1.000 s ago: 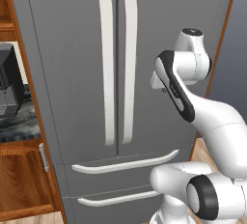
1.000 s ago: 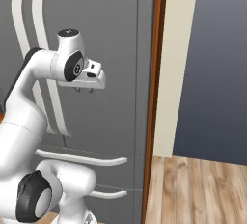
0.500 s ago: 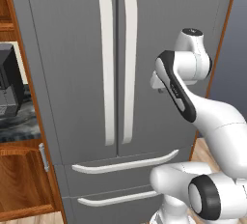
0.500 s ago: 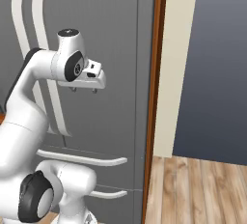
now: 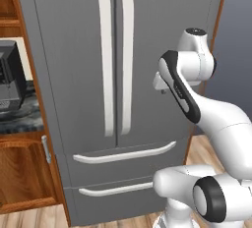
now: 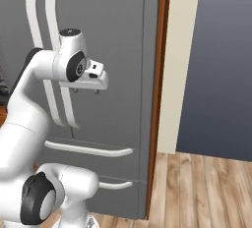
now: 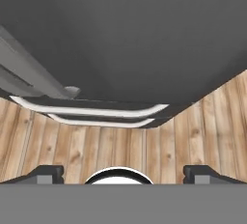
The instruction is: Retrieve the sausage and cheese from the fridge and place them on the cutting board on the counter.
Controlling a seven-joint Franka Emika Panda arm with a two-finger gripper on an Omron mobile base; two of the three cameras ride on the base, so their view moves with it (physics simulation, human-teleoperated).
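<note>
Before the fridge (image 5: 147,35), whose doors were both shut, the hand (image 6: 86,90) hung spread wide and empty, pointing down just off the right door. I judged it was placed there to reach a door handle (image 5: 127,57), since the sausage and cheese presumably lay hidden behind those doors. To the left stood the counter (image 5: 17,119) with a dark appliance (image 5: 10,77); the closed doors themselves were the obstacle.
</note>
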